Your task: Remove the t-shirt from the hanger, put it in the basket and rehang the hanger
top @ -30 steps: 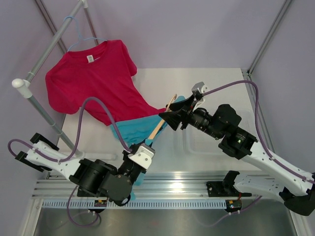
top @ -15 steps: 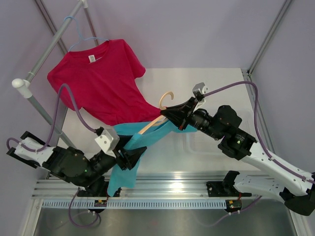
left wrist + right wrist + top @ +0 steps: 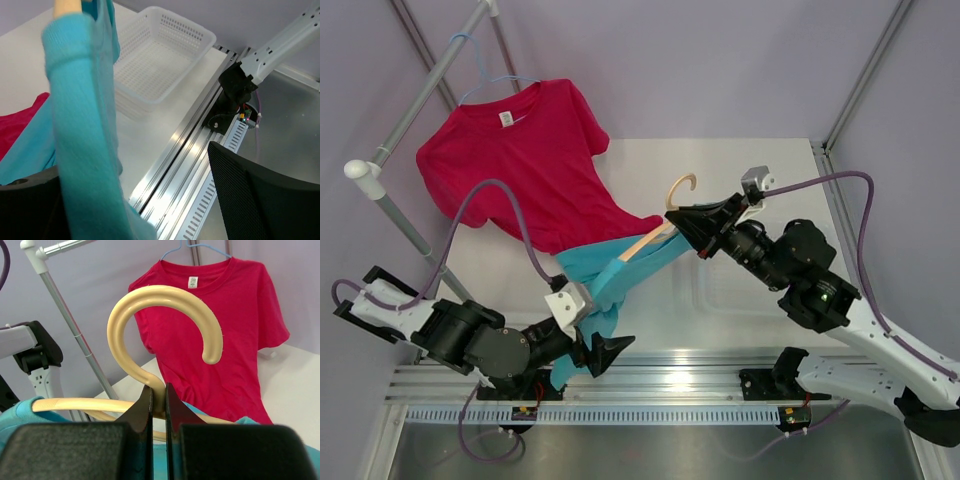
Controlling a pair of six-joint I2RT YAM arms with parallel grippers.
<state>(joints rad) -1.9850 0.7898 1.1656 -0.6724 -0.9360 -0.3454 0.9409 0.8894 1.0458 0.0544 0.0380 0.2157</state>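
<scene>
A teal t-shirt (image 3: 620, 280) hangs on a cream hanger (image 3: 660, 235) above the table. My right gripper (image 3: 688, 220) is shut on the hanger's neck just below the hook, seen close up in the right wrist view, where the gripper (image 3: 155, 392) pinches the hanger (image 3: 150, 300). The shirt trails down and left to my left gripper (image 3: 608, 352), which is open near the front rail. In the left wrist view the teal t-shirt (image 3: 80, 130) hangs loose beside one finger of the wide-open left gripper (image 3: 150, 210), not pinched.
A red t-shirt (image 3: 520, 160) hangs on a thin blue hanger from the grey rack (image 3: 395, 215) at the back left, also behind the hook as the red t-shirt (image 3: 220, 315). A white basket (image 3: 160, 55) sits on the table. An aluminium rail (image 3: 720, 365) runs along the front edge.
My left gripper has opened and let go of the teal shirt, shifting slightly toward the front rail. My right gripper has shut on the hanger and carried it up and to the right.
</scene>
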